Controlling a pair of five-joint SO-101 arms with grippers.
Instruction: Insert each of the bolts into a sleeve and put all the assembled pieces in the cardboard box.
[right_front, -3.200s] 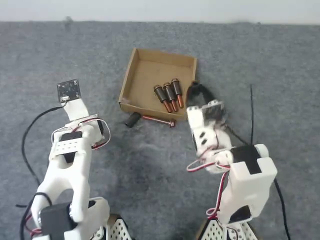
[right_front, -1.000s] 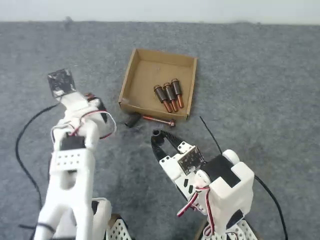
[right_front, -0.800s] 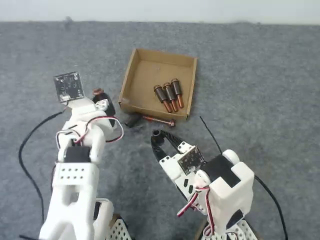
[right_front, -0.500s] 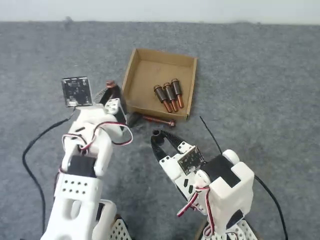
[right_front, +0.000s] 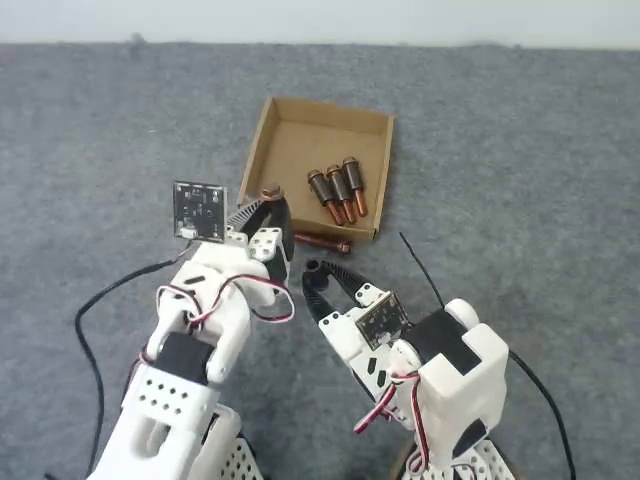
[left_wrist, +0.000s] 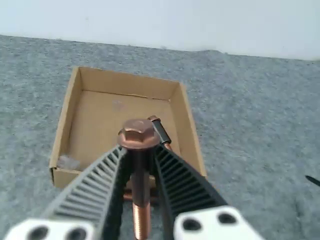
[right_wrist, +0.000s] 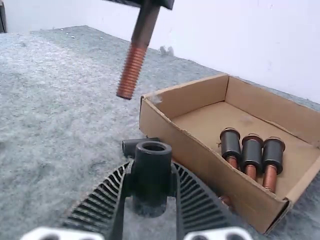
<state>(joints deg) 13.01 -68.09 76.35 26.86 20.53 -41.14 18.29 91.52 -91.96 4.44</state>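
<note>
Low in the middle of the high view, the right gripper (right_wrist: 151, 180) pinches a black sleeve (right_wrist: 151, 165) upright, its mouth facing up. Just left of it, the left gripper (left_wrist: 138, 152) is clamped on a copper bolt (left_wrist: 140, 185), threaded tip down and not yet in that sleeve. Beyond them, a spare sleeve (right_wrist: 129, 147) and a loose bolt (right_front: 322, 241) lie on the carpet (right_front: 520, 150) just before the cardboard box (right_front: 330, 108). In the upper middle, the box holds three assembled pieces (right_front: 338, 193). I judge two pairs are left to join and box.
</note>
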